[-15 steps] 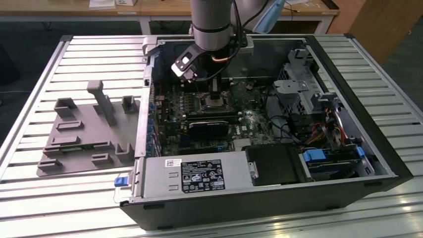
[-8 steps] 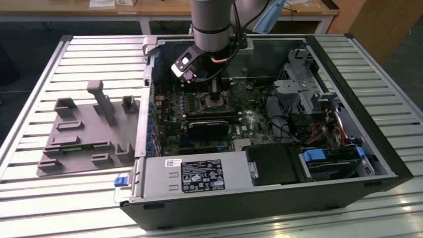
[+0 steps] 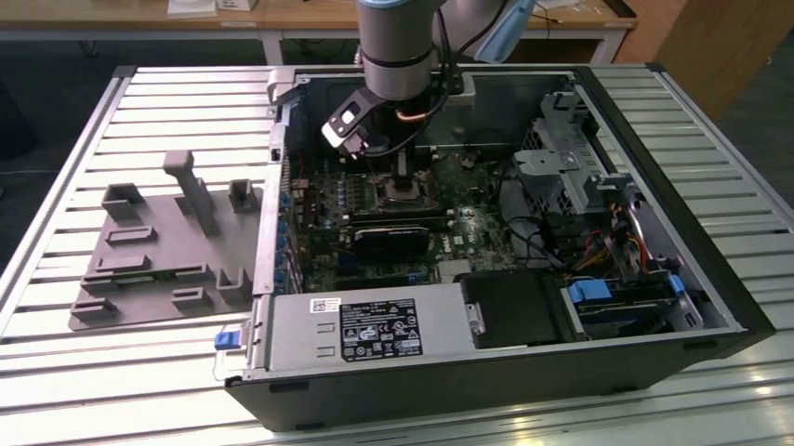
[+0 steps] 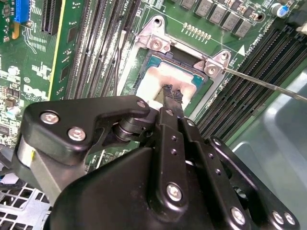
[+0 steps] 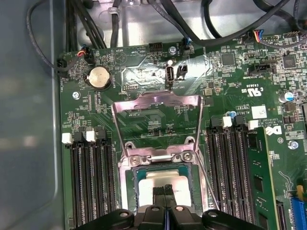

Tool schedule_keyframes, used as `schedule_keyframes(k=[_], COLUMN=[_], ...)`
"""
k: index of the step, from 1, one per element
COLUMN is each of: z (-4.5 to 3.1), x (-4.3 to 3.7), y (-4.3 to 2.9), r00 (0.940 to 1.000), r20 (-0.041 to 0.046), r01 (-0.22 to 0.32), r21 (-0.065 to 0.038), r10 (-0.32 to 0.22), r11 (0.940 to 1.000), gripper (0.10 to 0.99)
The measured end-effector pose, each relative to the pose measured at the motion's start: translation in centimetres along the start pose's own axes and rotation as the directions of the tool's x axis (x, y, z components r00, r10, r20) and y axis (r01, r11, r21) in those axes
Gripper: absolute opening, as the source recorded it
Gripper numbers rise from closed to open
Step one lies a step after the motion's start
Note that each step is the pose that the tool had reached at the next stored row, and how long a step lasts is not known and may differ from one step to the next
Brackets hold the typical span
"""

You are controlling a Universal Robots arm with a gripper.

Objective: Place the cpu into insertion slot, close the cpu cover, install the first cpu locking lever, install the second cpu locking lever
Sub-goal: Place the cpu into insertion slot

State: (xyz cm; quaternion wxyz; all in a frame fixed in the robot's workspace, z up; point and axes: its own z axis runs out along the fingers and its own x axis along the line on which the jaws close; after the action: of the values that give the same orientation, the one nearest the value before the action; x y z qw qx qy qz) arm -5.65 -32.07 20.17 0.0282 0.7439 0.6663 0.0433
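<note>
While the chip lay flat in the socket, the pincer was closed. Its two fingertips met on the chip's silver top and gripped nothing that we could see. In the second wrist view the pincer pressed near the middle of the chip.

We judged the seating to be the weak spot. If the chip sat even slightly askew, a push from above could bend the socket's contacts, and any sideways drag of the fingertips could shift it. The cover stood swung open on the far side of the socket, and a thin lever angled out just beside it. Either could catch on the pincer's broad black body. Memory slots crowded both flanks, so there was little room for a slip.

The open computer case lay on its side on a slatted metal tabletop, which threw back bright glare at its near edge. A grey moulded tray rested at the exterior view's left, just beside the case. Far behind stood a wooden desk over a dark floor.
</note>
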Motion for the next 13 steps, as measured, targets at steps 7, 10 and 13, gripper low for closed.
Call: schedule_keyframes(k=[7, 10, 13], z=[0.28, 0.35, 0.37], x=[-0.02, -0.02, -0.01], y=[-0.04, -0.04, -0.05], r00=[1.0000, 1.0000, 1.0000], r20=[0.0008, 0.0005, 0.0003], r01=[0.000, 0.000, 0.000], r21=[0.000, 0.000, 0.000], r10=[0.000, 0.000, 0.000], r11=[1.0000, 1.0000, 1.0000], gripper=[0.102, 0.102, 0.102])
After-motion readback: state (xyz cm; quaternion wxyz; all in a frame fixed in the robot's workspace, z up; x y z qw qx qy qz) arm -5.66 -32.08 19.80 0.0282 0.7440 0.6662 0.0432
